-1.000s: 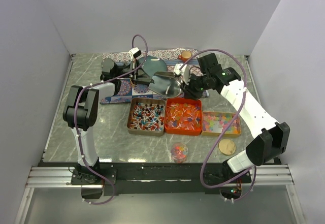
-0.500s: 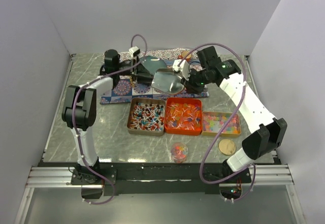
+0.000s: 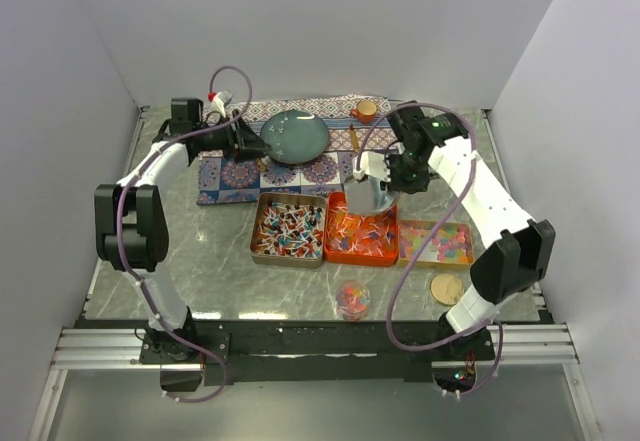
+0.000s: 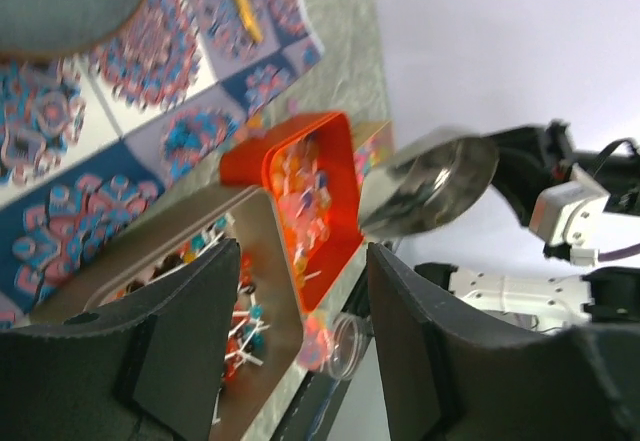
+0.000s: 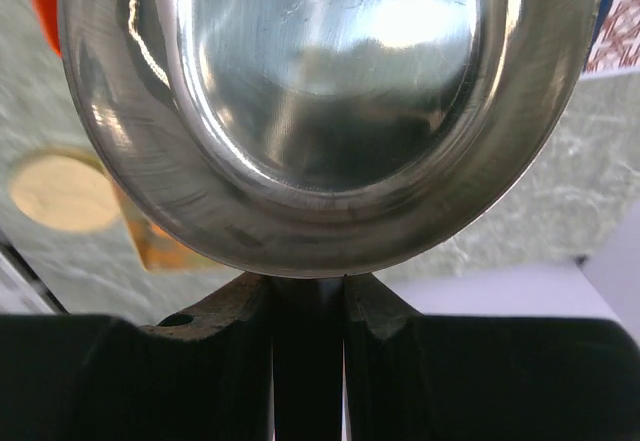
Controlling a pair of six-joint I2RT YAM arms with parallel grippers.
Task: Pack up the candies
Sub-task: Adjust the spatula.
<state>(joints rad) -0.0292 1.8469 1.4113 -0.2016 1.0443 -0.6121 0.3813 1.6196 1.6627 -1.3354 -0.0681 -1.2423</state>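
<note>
Grey marble counter (image 3: 200, 251) sits between white walls. Three trays lie in a row in the middle of the top view. Red-white-blue candies (image 3: 288, 229) fill the metal tray (image 3: 285, 262). Orange-red candies (image 3: 362, 229) fill the orange tray (image 3: 360, 260). Pastel candies (image 3: 436, 243) fill the right tray (image 3: 436, 264).

The right end effector (image 3: 392, 173) is pinched tight on a silver scoop (image 3: 368, 193) over the orange tray. The left end effector (image 3: 248, 142) is wide with nothing in it. It is beside the blue-green plate (image 3: 294, 134), near the top.
</note>
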